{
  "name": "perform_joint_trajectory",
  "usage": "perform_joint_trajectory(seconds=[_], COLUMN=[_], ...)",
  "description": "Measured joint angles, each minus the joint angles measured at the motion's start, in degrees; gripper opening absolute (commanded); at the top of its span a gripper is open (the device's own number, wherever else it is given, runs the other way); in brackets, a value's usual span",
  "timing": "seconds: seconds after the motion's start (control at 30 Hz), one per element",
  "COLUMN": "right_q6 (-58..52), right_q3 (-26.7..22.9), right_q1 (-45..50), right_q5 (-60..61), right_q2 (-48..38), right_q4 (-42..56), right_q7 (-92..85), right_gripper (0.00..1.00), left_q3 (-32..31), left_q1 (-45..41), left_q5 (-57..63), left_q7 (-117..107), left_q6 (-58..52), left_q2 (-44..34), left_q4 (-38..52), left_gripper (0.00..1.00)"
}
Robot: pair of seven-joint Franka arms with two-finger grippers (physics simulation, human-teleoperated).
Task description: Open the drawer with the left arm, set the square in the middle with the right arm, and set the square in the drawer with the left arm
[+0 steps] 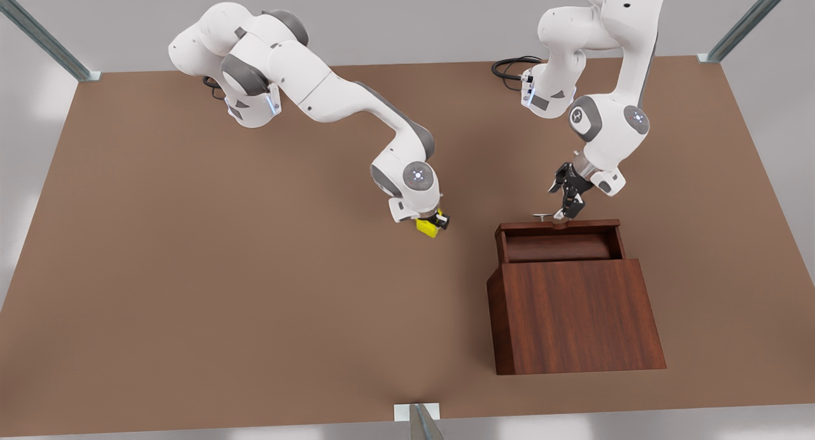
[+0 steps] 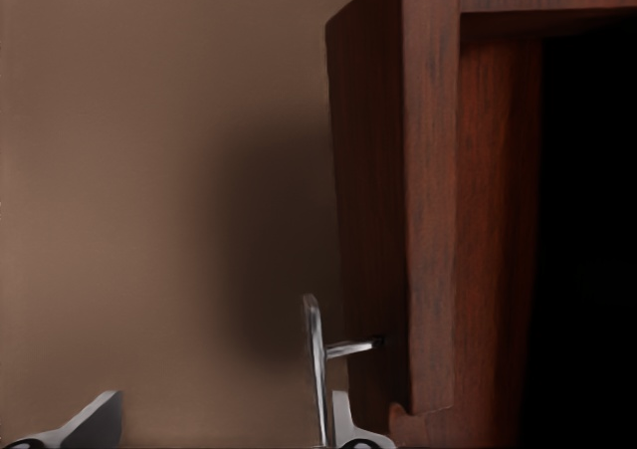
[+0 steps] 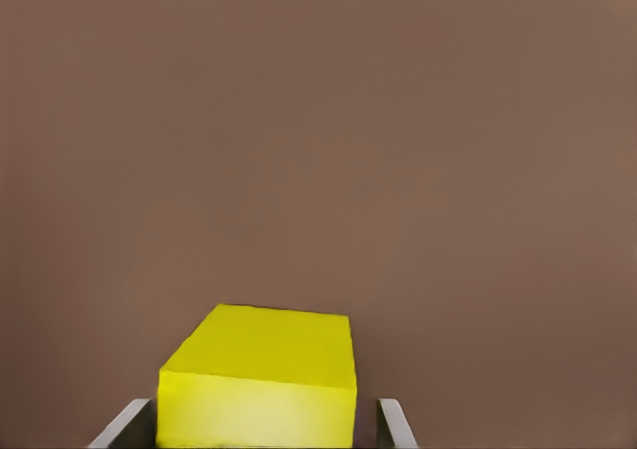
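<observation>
Nearest the front camera stood the dark wooden cabinet (image 1: 576,316), on the front view's right side of the brown table (image 1: 191,287). Its drawer (image 1: 559,236) was slid out on the far side, away from that camera, the tray open to view from above.

Just beyond the drawer's front panel, the left gripper (image 1: 568,205) hung at the thin silver handle (image 1: 543,216). In the left wrist view the handle (image 2: 317,364) stood between the two fingertips (image 2: 350,424), which were spread apart, one just beside the bar and the other well off it; the jaws were open and not clamped on the bar. The drawer's front panel (image 2: 418,200) rose close by in that view.

Towards the table's middle, level with the drawer's front, the right gripper (image 1: 438,222) stood open around the square (image 1: 426,227), low above the table; whether it touched the surface I could not tell. The right wrist view showed the square (image 3: 261,379) seated between the two fingers (image 3: 396,424), a gap showing beside the right-hand one, with bare tabletop beyond it. The cube lay well apart from the drawer and from the left gripper.
</observation>
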Motion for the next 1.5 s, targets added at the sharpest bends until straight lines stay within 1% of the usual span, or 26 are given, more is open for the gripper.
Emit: perform_joint_trajectory(seconds=[0.1,0.17,0.23,0.27,0.33,0.4,0.43,0.47,0.5,0.53,0.57,0.6,0.67,0.73,0.77,0.83,0.87,0.97,1.07,1.13,1.5], right_q6=[-0.2,-3.8,-5.5,-9.1,-20.4,-25.9,-32.6,-39.7,-41.0,-40.6,-41.2,-41.1,-40.8,-40.8,-38.8,-40.5,-40.5,-40.8,-42.8,-42.4,-42.3], right_q3=[-0.2,-0.3,-0.1,-0.2,-0.4,-0.5,-2.0,-6.5,-7.1,-10.7,-12.3,-12.7,-12.6,-12.7,-12.7,-13.3,-13.2,-13.1,-13.4,-13.4,-13.4], right_q1=[-0.7,-2.7,-11.0,-14.2,-22.9,-30.2,-33.8,-34.7,-38.9,-39.1,-39.8,-39.6,-42.7,-41.6,-40.8,-42.6,-43.9,-41.3,-44.3,-42.7,-43.2], right_q5=[0.0,0.1,1.1,1.1,0.3,0.1,0.0,0.0,-0.1,-0.4,-2.0,-5.2,-4.1,-4.1,-4.8,-4.2,-4.6,-5.4,-5.3,-5.3,-4.7], right_q2=[-1.9,-7.6,-22.1,-27.0,-31.2,-34.0,-35.8,-37.6,-38.0,-38.2,-37.9,-38.5,-41.6,-42.0,-42.3,-42.2,-42.2,-42.4,-42.2,-42.0,-41.5], right_q4=[0.0,-1.2,-10.7,-12.7,-12.8,-13.7,-13.1,-12.5,-10.8,-10.1,-7.5,-6.6,-7.4,-6.8,-6.5,-4.6,-4.6,-3.6,-2.5,-2.5,-2.4], right_q7=[-0.2,-2.5,-16.2,-19.7,-30.4,-48.1,-61.1,-67.7,-74.0,-80.5,-86.9,-89.7,-90.0,-89.6,-90.2,-89.7,-89.7,-89.8,-89.8,-89.8,-89.7], right_gripper=[1.00,1.00,1.00,1.00,1.00,1.00,1.00,1.00,1.00,1.00,1.00,1.00,1.00,1.00,1.00,1.00,1.00,1.00,1.00,1.00,1.00], left_q3=[0.2,0.6,3.1,3.3,3.3,3.1,1.6,-0.8,-2.6,-3.8,-3.9,-3.9,-4.0,-3.9,-3.9,-3.9,-3.8,-3.6,-3.6,-3.6,-3.2], left_q1=[-0.1,0.0,0.1,0.0,-0.3,-0.7,-2.2,-5.6,-7.8,-9.9,-13.3,-16.8,-21.5,-23.1,-24.7,-26.4,-27.0,-29.1,-29.9,-30.1,-31.2], left_q5=[0.0,0.5,3.9,6.9,12.6,18.0,20.6,22.7,24.2,25.4,26.5,27.8,30.7,32.7,33.9,35.9,36.6,39.0,41.9,43.0,44.4], left_q7=[-0.1,-0.1,0.6,4.0,16.4,29.4,34.2,41.2,43.7,44.8,47.9,51.2,53.2,55.6,55.7,55.2,54.7,54.5,54.2,54.1,51.9], left_q6=[-5.5,-10.6,-21.4,-25.1,-41.7,-53.4,-54.1,-54.2,-54.2,-54.0,-53.5,-53.0,-49.1,-44.7,-42.1,-36.6,-34.9,-27.0,-24.0,-21.5,-18.2], left_q2=[-3.9,-7.3,-7.1,-5.6,2.8,12.5,15.1,18.3,21.4,24.7,26.4,27.9,30.9,32.6,34.3,35.0,35.1,35.1,35.5,36.1,43.1], left_q4=[-0.2,2.2,12.6,17.1,33.0,48.9,52.1,56.3,59.6,62.8,63.7,63.8,63.9,63.3,63.1,58.9,57.2,50.8,48.4,46.2,46.0], left_gripper=[1.00,1.00,1.00,1.00,1.00,1.00,1.00,1.00,1.00,1.00,1.00,1.00,1.00,1.00,1.00,1.00,1.00,1.00,1.00,1.00,1.00])
